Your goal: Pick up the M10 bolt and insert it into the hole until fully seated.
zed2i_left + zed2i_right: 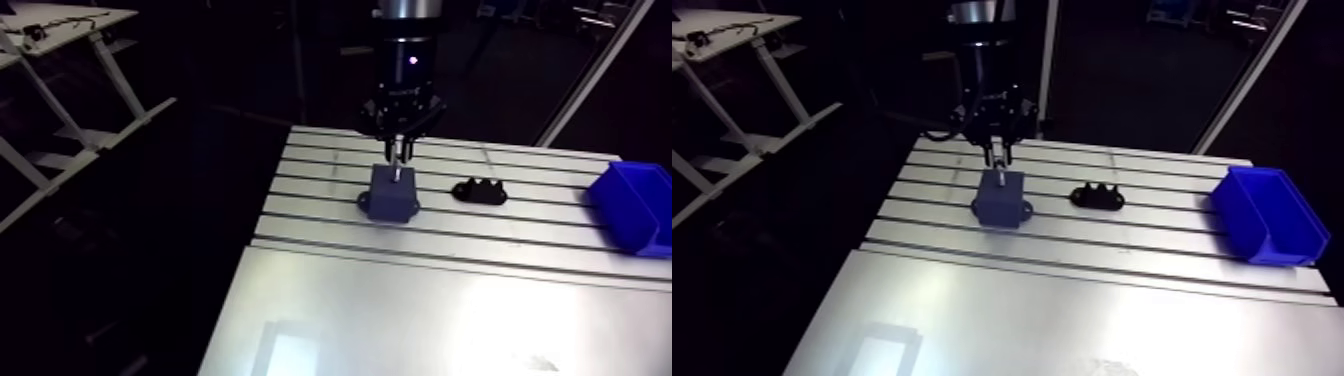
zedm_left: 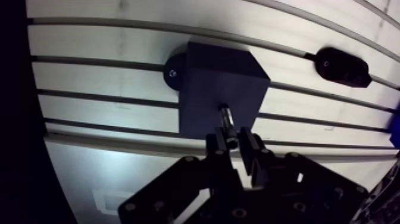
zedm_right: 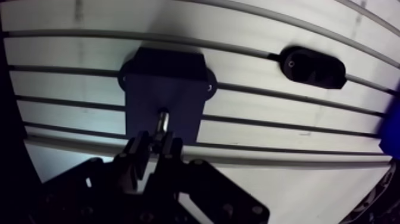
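We are looking down the wrist view at the gripper (image 2: 233, 142) clenching the M10 bolt (image 2: 226, 116) between its two fingers, the shank pointing at the top face of the dark blue block (image 2: 220, 77); whether the tip is entering the hole, we cannot tell. The arm view is adding what the wrist view is missing: the block is sitting toward the far left corner of the slotted table (image 1: 450, 260), a black holder (image 1: 1097, 196) is lying apart beside it, and a blue bin (image 1: 1267, 215) is resting at the right edge.
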Controlling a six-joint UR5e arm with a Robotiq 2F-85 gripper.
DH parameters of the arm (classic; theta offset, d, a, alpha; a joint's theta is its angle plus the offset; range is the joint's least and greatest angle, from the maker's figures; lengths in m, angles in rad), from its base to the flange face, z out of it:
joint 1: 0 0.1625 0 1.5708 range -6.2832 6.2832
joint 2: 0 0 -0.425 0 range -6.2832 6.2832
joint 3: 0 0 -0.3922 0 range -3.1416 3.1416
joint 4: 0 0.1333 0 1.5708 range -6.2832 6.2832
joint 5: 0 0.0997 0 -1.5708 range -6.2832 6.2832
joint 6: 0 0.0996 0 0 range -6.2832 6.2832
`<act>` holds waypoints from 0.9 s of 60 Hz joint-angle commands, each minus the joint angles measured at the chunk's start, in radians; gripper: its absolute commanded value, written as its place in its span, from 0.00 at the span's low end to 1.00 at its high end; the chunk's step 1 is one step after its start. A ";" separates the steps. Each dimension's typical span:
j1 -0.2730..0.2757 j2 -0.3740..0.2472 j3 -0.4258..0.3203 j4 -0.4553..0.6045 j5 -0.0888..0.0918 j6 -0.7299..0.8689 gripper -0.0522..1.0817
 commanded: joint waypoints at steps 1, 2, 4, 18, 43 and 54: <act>0.000 0.003 -0.001 -0.006 0.001 -0.001 1.00; 0.000 0.003 -0.001 -0.008 0.001 -0.001 1.00; 0.000 0.003 -0.001 -0.007 0.001 -0.001 1.00; 0.000 0.008 -0.001 -0.006 0.001 -0.001 1.00; 0.003 0.012 0.005 -0.014 0.001 0.000 1.00; 0.002 0.019 0.011 -0.018 0.001 -0.001 1.00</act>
